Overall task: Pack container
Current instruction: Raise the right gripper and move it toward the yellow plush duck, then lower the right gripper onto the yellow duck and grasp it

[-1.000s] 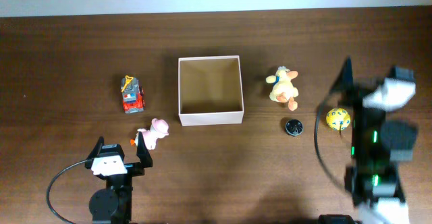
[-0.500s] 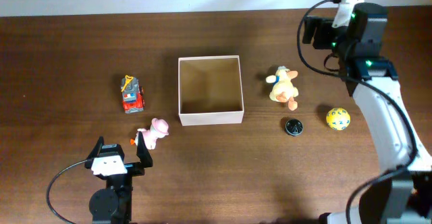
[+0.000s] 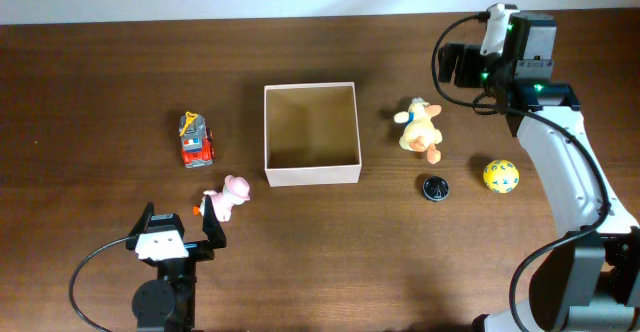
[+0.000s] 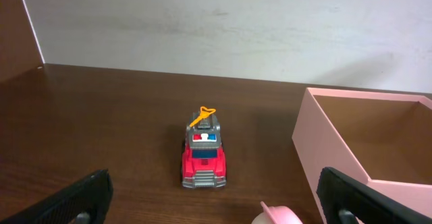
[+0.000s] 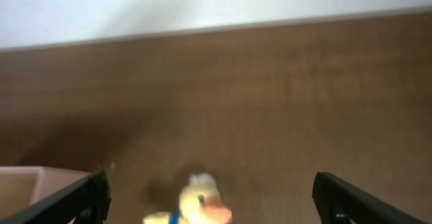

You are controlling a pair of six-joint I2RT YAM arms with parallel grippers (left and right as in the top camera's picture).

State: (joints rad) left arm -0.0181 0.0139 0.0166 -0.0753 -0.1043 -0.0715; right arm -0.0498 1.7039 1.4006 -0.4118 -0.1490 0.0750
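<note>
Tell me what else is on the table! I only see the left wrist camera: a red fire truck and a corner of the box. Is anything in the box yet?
Observer: No. From overhead the container is empty.
Operator: What's the pink bit at the bottom of my picture?
Observer: A small pink plush toy, lying between your fingers and the container's near corner.
Operator: Are there toys on the box's other side?
Observer: Yes, three things: a yellow plush duck, a yellow ball and a small black round object.
Operator: Where's the other arm?
Observer: The right gripper is open and holds nothing, at the far side of the duck.
</note>
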